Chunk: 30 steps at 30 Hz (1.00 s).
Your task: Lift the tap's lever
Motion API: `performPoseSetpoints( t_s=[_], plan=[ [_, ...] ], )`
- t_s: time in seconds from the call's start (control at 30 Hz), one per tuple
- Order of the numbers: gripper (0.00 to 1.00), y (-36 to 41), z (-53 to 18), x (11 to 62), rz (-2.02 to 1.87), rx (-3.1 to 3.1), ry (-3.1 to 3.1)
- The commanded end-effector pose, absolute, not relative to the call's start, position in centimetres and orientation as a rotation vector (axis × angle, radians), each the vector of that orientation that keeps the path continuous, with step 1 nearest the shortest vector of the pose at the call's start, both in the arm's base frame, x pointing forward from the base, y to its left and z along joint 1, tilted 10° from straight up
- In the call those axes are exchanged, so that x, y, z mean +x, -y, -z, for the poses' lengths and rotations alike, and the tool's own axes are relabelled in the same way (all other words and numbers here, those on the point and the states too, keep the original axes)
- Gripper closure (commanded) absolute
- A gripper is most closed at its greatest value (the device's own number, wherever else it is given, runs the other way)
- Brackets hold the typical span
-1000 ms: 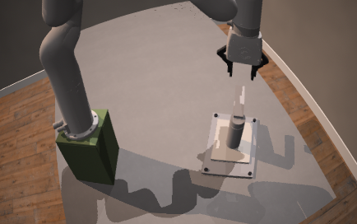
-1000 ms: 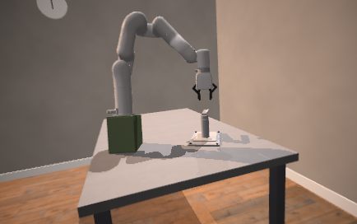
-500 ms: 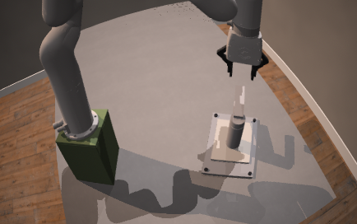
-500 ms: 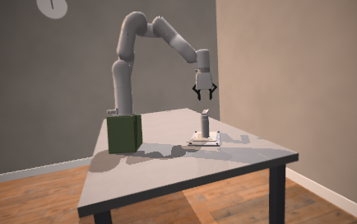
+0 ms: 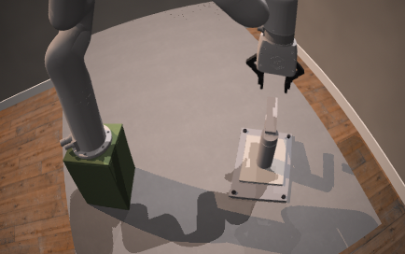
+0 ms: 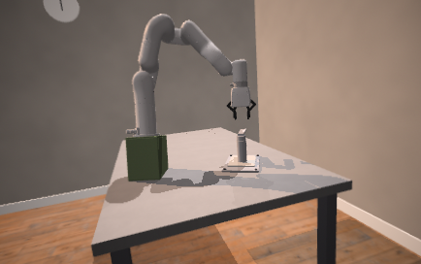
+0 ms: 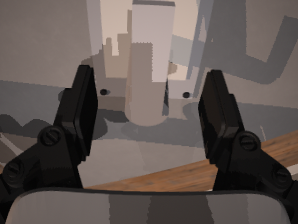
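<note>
above the lever the gripper hangs part open and empty, and descending off-centre could make a finger strike the lever's top instead of straddling it.

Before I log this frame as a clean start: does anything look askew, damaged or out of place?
Nothing stands out. The tap stands upright on its base plate, lever still down, and the open gripper hangs above it, holding nothing.
</note>
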<state>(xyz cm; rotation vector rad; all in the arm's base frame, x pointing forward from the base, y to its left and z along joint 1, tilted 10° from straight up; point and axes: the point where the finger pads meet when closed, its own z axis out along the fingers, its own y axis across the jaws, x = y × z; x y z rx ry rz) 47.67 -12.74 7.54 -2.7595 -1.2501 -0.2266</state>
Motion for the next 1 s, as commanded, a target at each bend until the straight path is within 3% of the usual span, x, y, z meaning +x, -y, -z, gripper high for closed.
performPoseSetpoints(
  t_s=[0.0, 0.97],
  plan=[
    [0.32, 12.8, -7.5, 47.8, 0.232, -2.762, 1.251],
    [0.32, 12.2, -3.5, 48.2, 0.232, -2.762, 1.251]
  ],
)
